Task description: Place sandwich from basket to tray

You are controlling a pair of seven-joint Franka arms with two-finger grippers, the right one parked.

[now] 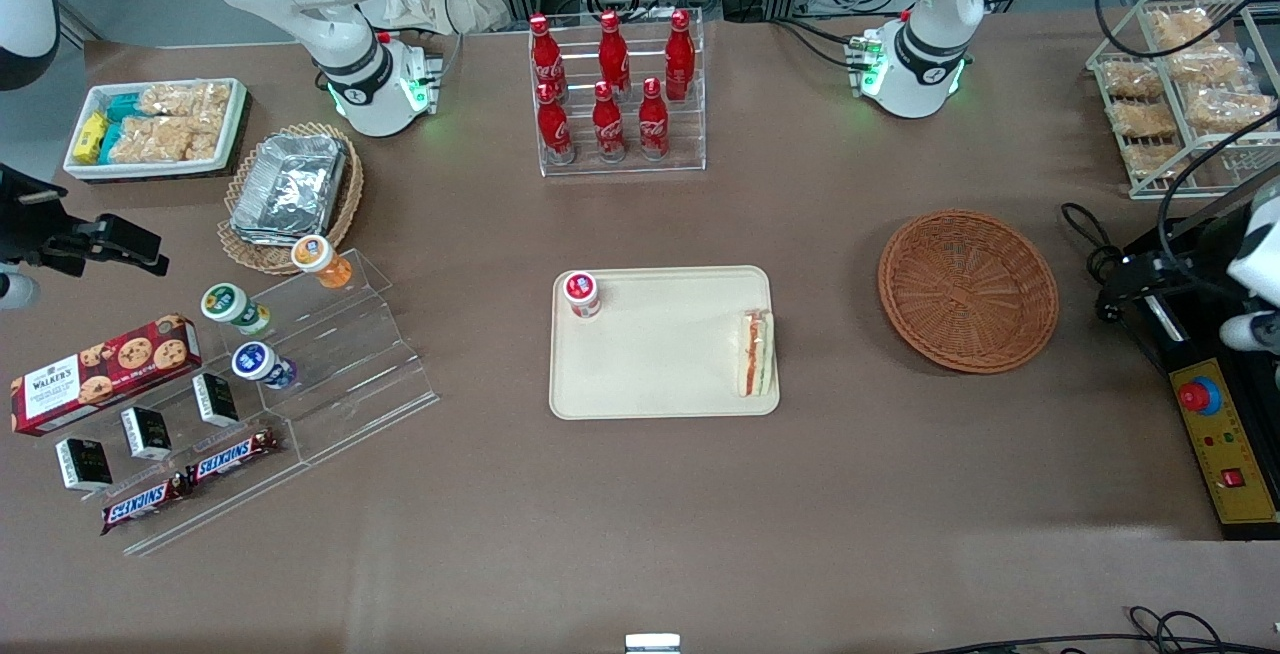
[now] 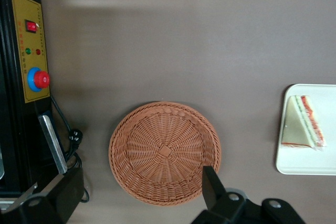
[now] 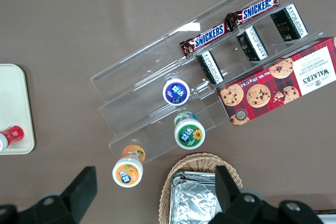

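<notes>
Sandwich [image 1: 757, 353] lies on tray [image 1: 660, 374], at tray edge nearest basket [image 1: 967, 291], cut side with red and green layers showing. Basket sits on table [image 1: 640, 534] toward working arm's end, nothing in it. Claw [image 2: 136, 195] hangs above basket, fingers [image 2: 212, 184] spread wide, nothing held; fingers partly cut off in wrist view. Red-lidded cup [image 1: 581, 293] stands in tray corner, well apart from sandwich.

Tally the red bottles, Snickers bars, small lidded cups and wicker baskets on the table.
Red bottles: 6
Snickers bars: 2
Lidded cups: 4
Wicker baskets: 2
Total: 14
The gripper, jaws open, hovers near the reddish-brown basket, at the working arm's end.
</notes>
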